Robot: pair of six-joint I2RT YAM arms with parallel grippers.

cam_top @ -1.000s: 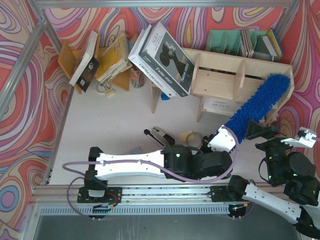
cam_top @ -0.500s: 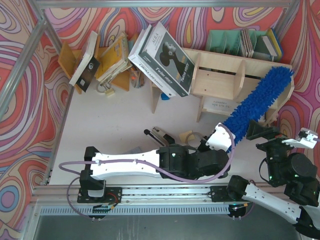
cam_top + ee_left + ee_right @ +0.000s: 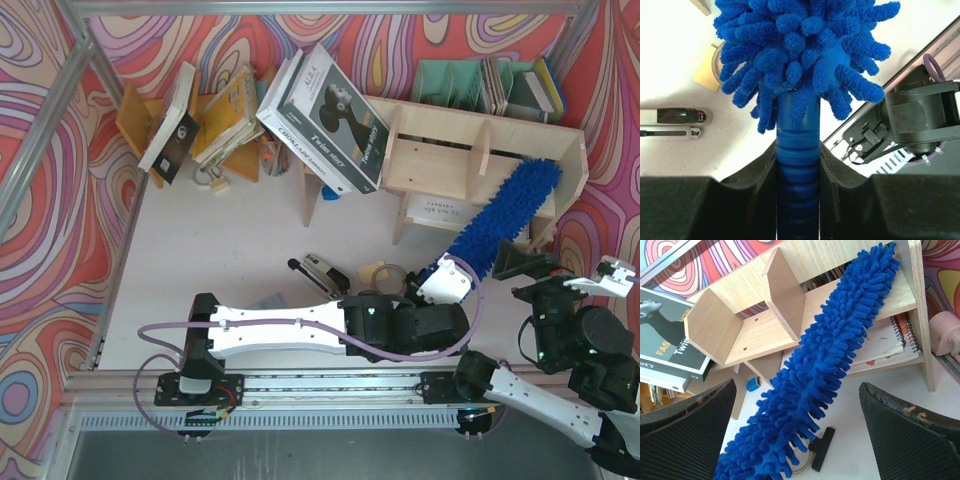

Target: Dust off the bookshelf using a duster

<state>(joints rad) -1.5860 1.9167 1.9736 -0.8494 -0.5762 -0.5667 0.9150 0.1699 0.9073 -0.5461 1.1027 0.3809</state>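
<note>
left claw: clamped tight on the duster's dark blue handle, with the fluffy head sticking straight out past the fingers.
right claw: jaws wide apart and holding nothing, parked near the bookshelf's right end, just beside the duster's head.
where the duster is: its head looks to lie across the right bay of the bookshelf, with the tip up by the right side panel.
long axis: a diagonal from your left claw up to the far right corner.
what the next stroke turns on: I'd say you sweep sideways along the board, so keep that diagonal clear of the middle divider.
nearer arm: the left one, it's already got it.
</note>
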